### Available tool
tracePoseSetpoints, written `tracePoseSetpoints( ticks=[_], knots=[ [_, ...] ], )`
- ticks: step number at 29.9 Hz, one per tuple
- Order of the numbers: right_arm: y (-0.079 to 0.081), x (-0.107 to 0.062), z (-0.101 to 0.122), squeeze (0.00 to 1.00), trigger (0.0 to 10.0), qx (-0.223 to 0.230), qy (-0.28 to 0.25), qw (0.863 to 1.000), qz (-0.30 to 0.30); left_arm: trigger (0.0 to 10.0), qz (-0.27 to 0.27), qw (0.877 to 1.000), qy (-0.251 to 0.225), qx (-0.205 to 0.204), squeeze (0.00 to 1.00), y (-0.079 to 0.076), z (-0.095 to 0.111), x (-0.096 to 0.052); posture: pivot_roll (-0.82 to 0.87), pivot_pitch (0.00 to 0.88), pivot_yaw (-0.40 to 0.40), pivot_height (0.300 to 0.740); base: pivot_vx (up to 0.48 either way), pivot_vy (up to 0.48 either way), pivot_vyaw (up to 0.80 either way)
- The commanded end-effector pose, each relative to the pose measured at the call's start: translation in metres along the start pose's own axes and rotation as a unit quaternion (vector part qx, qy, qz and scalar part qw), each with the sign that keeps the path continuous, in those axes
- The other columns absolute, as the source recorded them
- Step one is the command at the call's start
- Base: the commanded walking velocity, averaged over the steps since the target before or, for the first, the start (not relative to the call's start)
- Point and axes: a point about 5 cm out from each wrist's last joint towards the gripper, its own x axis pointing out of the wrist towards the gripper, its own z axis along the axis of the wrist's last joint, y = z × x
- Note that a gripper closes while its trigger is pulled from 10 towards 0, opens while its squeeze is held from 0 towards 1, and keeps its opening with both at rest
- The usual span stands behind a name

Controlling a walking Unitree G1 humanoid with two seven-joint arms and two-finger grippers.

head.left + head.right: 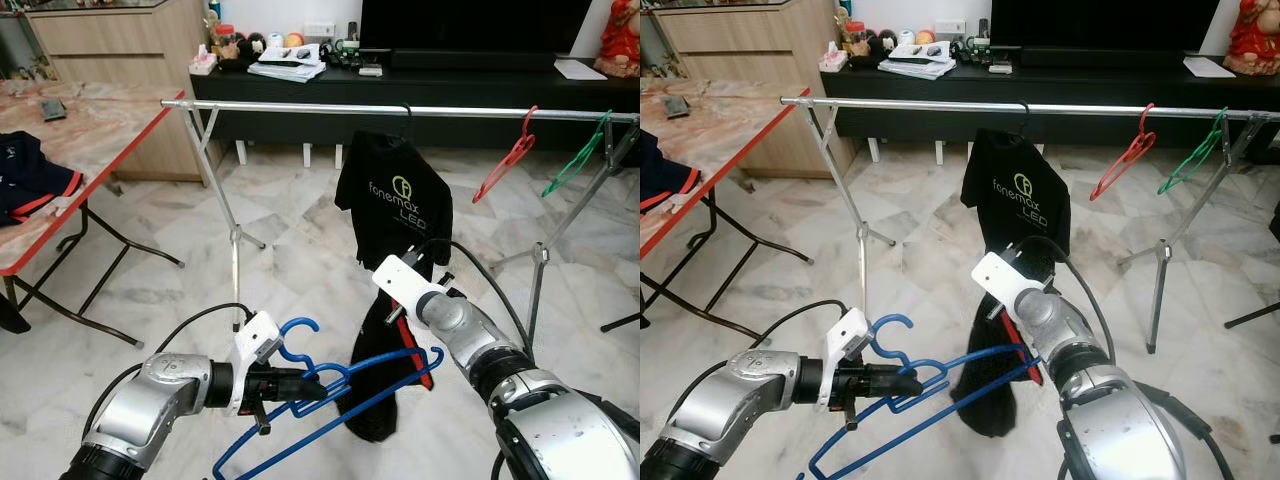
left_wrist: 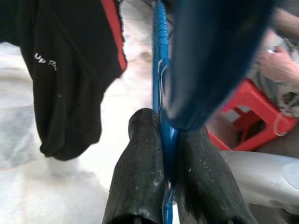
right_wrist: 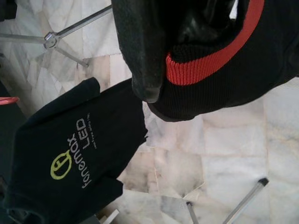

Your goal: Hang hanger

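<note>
Silver arms; black-fingered left claw (image 1: 318, 385)

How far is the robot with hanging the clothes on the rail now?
Done: one black shirt already hangs on the rail. In hand: the left hand is shut on a blue hanger, and the right hand grips a black garment with red trim beside it. Left: put the garment on the hanger and hook it on the rail, near the empty red hanger and green hanger.

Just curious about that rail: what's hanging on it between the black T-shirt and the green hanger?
One red hanger hangs on the rail between the black T-shirt and the green hanger, as the left eye view shows.
</note>
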Motion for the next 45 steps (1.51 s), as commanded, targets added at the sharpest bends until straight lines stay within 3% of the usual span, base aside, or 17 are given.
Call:
tracePoseSetpoints(
  ticks=[1, 6, 9, 11, 16, 25, 30, 35, 45],
  knots=[
    [-0.009, 0.0, 0.017, 0.0, 10.0, 0.016, -0.02, 1.0, -0.015, 10.0, 0.028, 1.0, -0.003, 0.013, 0.0, 0.004, 0.003, 0.0, 0.07, 0.085, 0.001, 0.74, 0.0, 0.0, 0.0],
    [-0.004, 0.001, 0.018, 0.0, 10.0, 0.014, -0.021, 1.0, -0.009, 10.0, 0.065, 0.998, -0.011, 0.008, 0.0, 0.01, 0.003, 0.001, 0.08, 0.086, -0.002, 0.74, 0.0, 0.0, 0.0],
    [-0.002, 0.001, 0.018, 0.0, 10.0, 0.023, -0.022, 0.999, -0.009, 10.0, 0.136, 0.991, -0.014, 0.004, 0.0, 0.025, 0.005, -0.001, 0.08, 0.086, -0.003, 0.74, 0.0, 0.0, 0.0],
    [-0.002, 0.001, 0.019, 0.0, 10.0, 0.026, -0.024, 0.999, -0.009, 10.0, 0.211, 0.977, -0.013, -0.002, 0.0, 0.04, 0.005, -0.005, 0.07, 0.086, -0.003, 0.74, 0.0, 0.0, 0.0],
    [-0.007, 0.0, 0.015, 0.0, 10.0, 0.028, -0.021, 0.999, -0.014, 10.0, 0.261, 0.965, -0.004, -0.011, 0.0, 0.049, 0.001, -0.012, 0.07, 0.084, -0.002, 0.74, 0.0, 0.0, 0.0],
    [-0.015, -0.002, 0.002, 0.0, 10.0, 0.017, -0.003, 0.999, -0.027, 10.0, 0.281, 0.959, 0.043, 0.017, 0.0, 0.051, -0.013, -0.025, 0.07, 0.082, -0.001, 0.74, 0.0, 0.0, 0.0],
    [-0.016, -0.003, -0.005, 0.0, 10.0, 0.006, 0.007, 1.0, -0.02, 10.0, 0.281, 0.958, 0.044, 0.019, 0.0, 0.049, -0.015, -0.029, 0.07, 0.082, -0.002, 0.74, 0.0, 0.0, 0.0],
    [-0.009, -0.003, -0.011, 0.0, 10.0, 0.011, 0.01, 1.0, -0.003, 10.0, 0.252, 0.968, 0.007, 0.016, 0.0, 0.041, -0.008, -0.023, 0.07, 0.081, -0.002, 0.74, 0.0, 0.0, 0.0],
    [0.005, -0.001, -0.013, 0.0, 10.0, 0.094, 0.001, 0.995, 0.029, 10.0, 0.197, 0.978, -0.064, -0.011, 0.0, 0.03, 0.007, -0.015, 0.07, 0.081, 0.002, 0.74, 0.0, 0.0, 0.0]
  ],
)
